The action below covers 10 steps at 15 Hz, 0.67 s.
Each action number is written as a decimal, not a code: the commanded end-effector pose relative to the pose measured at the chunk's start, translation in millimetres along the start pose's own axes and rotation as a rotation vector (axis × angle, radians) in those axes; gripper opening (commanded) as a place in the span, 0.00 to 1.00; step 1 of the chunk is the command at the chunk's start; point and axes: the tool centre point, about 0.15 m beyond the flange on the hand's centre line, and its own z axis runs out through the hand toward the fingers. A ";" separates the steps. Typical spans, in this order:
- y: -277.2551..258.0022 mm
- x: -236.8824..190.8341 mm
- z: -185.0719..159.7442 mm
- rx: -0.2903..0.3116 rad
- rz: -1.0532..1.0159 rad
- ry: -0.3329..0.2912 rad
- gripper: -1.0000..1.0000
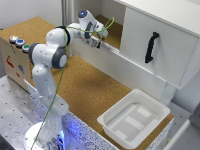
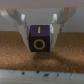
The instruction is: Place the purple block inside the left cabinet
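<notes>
In the wrist view the purple block (image 2: 40,42), dark purple with a yellow ring on its face, sits between my two fingers (image 2: 23,29), which press on its sides. My gripper (image 2: 40,35) holds it just over the cork-brown floor (image 2: 42,62), with a white board edge (image 2: 42,77) in front. In the exterior view my gripper (image 1: 98,39) reaches into the left cabinet (image 1: 114,29), just past its low white front board (image 1: 107,48). The block is hidden there behind the hand.
A white door with a black handle (image 1: 151,47) closes the section to the exterior view's right. A white plastic tub (image 1: 134,117) stands on the cork table (image 1: 90,85). Coloured round buttons (image 1: 19,42) sit on a box at the exterior view's left.
</notes>
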 end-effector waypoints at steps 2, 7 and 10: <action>-8.0 16.7 9.2 -0.154 0.007 -0.086 1.00; -23.5 3.2 -28.3 -0.158 -0.014 -0.051 1.00; -23.6 -7.9 -48.9 -0.160 0.007 -0.035 1.00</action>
